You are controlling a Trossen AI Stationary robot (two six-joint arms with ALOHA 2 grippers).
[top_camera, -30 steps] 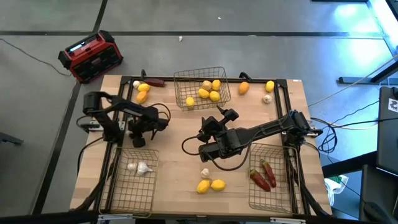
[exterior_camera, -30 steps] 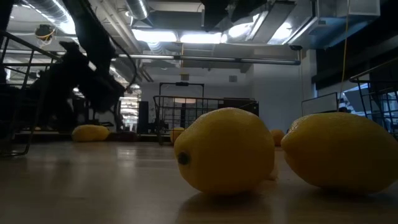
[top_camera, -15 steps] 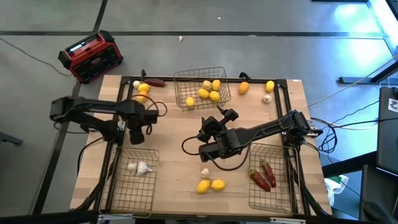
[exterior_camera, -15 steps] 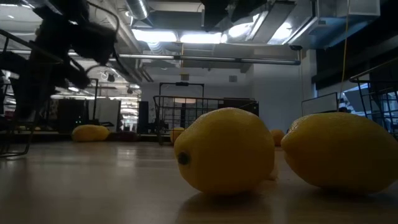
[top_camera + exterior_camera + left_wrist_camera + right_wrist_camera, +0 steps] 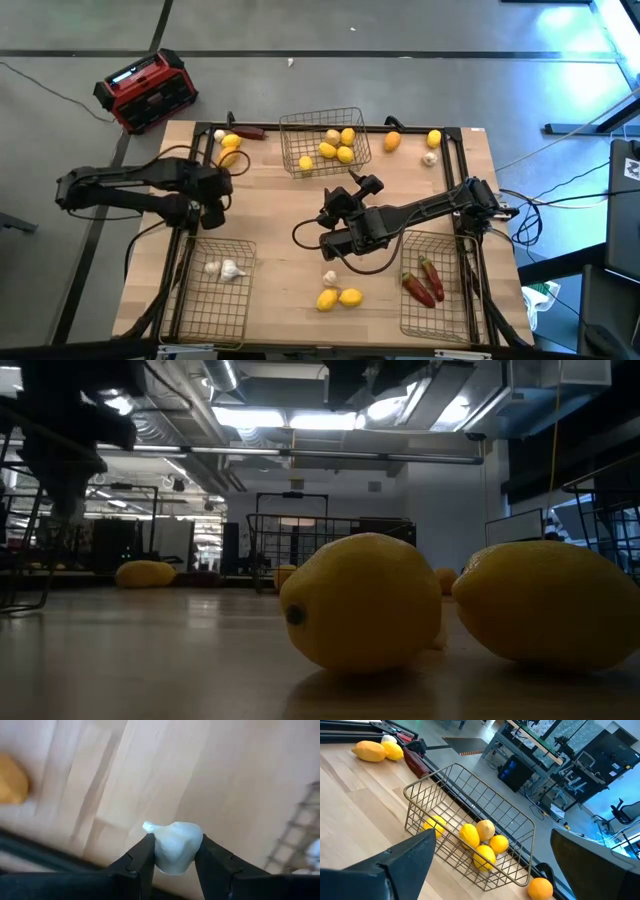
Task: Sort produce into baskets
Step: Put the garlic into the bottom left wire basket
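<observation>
My left gripper (image 5: 211, 204) hangs over the table's left side, between the far-left produce and the near-left basket (image 5: 214, 292), and is shut on a white garlic bulb (image 5: 173, 847). That wire basket holds two garlic bulbs (image 5: 224, 269). The far basket (image 5: 323, 141) holds several yellow fruits, and the near-right basket (image 5: 436, 287) holds dark red chilies (image 5: 422, 283). My right gripper (image 5: 336, 214) stands open over the table's middle, nothing between its fingers (image 5: 405, 865), facing the far basket (image 5: 470, 807). My left gripper pinches the garlic bulb by the two sides of its round body (image 5: 161, 851) between its two fingers. The fingers come from above, pointing steeply down. The bulb is lifted clear of the wood, its pointed stem tip (image 5: 148, 826) sticking out sideways.
Two yellow fruits (image 5: 338, 298) and a garlic bulb (image 5: 329, 278) lie loose near the front middle. More fruit, garlic and a chili (image 5: 231, 146) lie at the far left, and others (image 5: 413, 142) at the far right. A red-and-black box (image 5: 146, 90) sits on the floor beyond.
My left gripper has risen, tipping over until it points steeply down; the arm's elbow has swung out past the left edge. My right arm has kept still.
</observation>
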